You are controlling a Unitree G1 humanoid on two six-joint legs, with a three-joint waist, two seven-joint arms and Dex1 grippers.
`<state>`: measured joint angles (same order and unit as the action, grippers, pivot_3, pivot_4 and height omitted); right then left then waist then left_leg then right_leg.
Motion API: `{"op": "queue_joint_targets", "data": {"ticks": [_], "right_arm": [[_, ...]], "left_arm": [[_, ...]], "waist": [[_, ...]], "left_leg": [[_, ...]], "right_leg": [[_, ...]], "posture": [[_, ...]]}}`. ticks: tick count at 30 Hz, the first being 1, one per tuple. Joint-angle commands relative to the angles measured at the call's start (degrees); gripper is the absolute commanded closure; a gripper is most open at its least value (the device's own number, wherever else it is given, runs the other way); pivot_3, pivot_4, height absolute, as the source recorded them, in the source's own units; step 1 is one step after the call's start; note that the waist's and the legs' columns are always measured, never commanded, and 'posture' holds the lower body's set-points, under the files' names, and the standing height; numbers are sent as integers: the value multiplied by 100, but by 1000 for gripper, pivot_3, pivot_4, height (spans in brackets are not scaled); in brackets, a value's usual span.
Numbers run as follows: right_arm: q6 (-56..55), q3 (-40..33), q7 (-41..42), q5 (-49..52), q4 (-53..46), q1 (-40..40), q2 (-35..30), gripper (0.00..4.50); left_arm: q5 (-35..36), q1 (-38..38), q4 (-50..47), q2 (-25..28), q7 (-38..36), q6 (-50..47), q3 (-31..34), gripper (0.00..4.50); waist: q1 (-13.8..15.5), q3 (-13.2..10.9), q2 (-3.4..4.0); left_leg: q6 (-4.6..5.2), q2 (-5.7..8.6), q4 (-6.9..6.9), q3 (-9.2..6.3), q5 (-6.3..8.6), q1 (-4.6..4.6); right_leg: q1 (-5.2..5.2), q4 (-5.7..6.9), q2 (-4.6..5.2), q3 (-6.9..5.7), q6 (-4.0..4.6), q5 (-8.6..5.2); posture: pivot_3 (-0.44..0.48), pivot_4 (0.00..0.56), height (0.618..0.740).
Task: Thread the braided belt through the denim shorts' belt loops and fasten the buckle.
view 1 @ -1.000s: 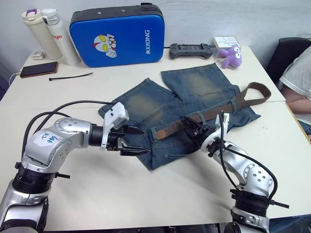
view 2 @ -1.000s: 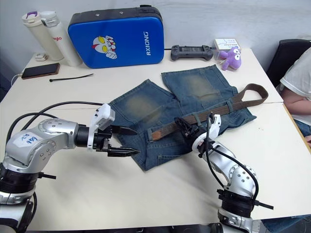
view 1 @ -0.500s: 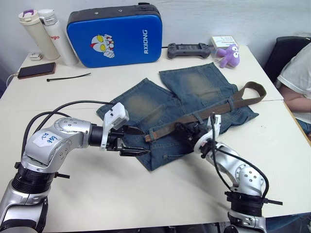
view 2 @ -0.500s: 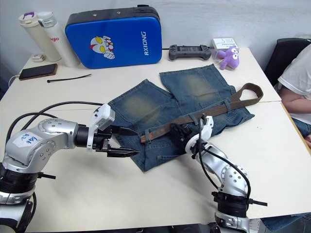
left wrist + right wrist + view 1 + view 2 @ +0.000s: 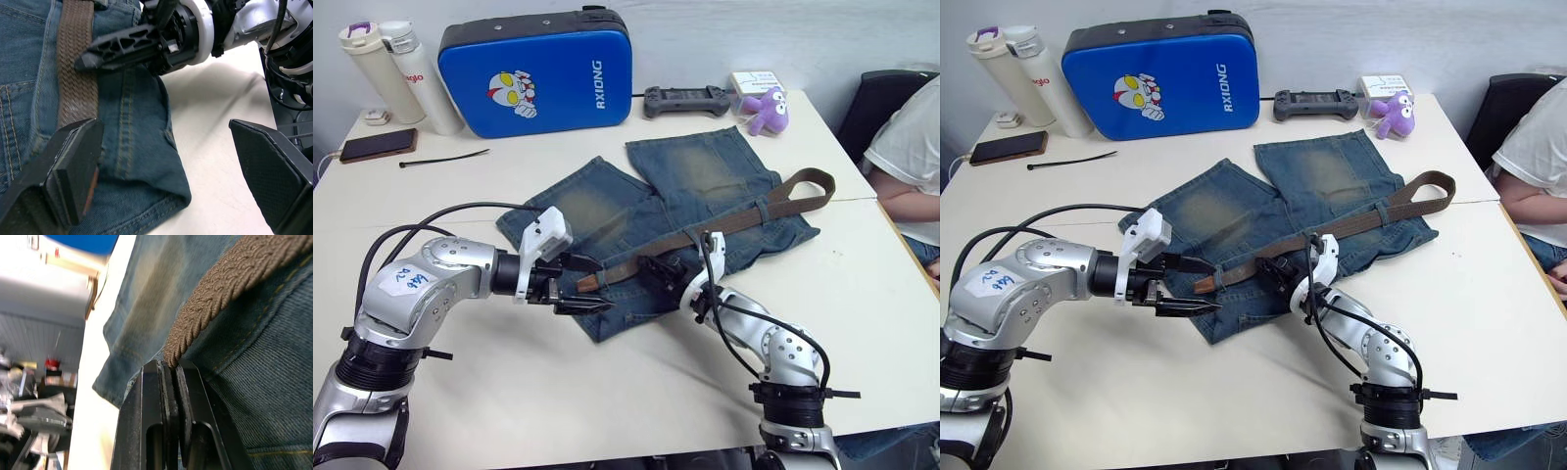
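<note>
While the head view shows the limp dark brown braided belt [image 5: 705, 227] across the faded blue denim shorts [image 5: 675, 211], right gripper [image 5: 658, 277] pinching mid-strap, the left wrist view shows the left gripper [image 5: 168, 161] spread over its floppy tip; grip near the tip.

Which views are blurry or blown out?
Right wrist view: background behind the shorts is overexposed and out of focus, belt sharp. Left wrist view: own pincer fingers soft, close up. Eye views: even light, all sharp.
</note>
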<state>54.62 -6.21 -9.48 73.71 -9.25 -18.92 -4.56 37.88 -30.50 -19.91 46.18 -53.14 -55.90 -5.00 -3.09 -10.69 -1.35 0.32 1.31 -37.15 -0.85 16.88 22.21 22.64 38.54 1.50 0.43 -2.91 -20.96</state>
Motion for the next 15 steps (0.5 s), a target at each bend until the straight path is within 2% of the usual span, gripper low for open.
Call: {"op": "queue_joint_targets", "data": {"ticks": [1,3,6,9,10,13,15], "right_arm": [[209,69,146,50,-149,-101,-90,4100],[276,-46,142,201,-192,-159,-170,3425],[423,-206,128,347,-324,-227,-442,1850],[732,-240,253,562,-628,-241,-946,486],[956,-224,316,689,-894,-189,-1313,64],[1423,-106,782,718,-1613,-143,-2327,64],[1308,174,1501,52,-2007,-276,-3038,64]], "left_arm": [[-11,-16,-126,52,10,31,96,0],[-13,13,-119,77,-5,44,110,0],[5,50,-84,139,-21,21,184,0],[78,85,-76,248,-83,-17,303,0],[130,107,-36,388,-119,-153,377,0],[357,160,117,708,-132,-703,665,0],[706,19,322,646,162,-1569,1003,0]], "waist": [[4,0,0],[7,0,0],[22,0,0],[45,-2,3],[55,-2,3],[77,-7,11],[102,-10,16]], "left_leg": [[0,0,0,0,0,0],[0,0,0,-1,0,0],[0,0,-1,0,0,3],[2,1,-5,0,1,7],[3,1,-4,0,2,9],[7,1,-3,-1,4,12],[11,1,-3,-2,6,15]], "right_leg": [[0,-1,0,0,0,0],[0,-2,0,0,0,0],[0,-1,1,0,0,0],[0,-2,2,0,0,0],[0,-2,2,-1,0,0],[1,-24,2,-1,0,0],[1,-33,2,-2,0,0]], "posture": [[0,150,739],[0,150,739],[0,150,739],[0,150,739],[0,150,739],[0,150,739],[0,150,739]]}}
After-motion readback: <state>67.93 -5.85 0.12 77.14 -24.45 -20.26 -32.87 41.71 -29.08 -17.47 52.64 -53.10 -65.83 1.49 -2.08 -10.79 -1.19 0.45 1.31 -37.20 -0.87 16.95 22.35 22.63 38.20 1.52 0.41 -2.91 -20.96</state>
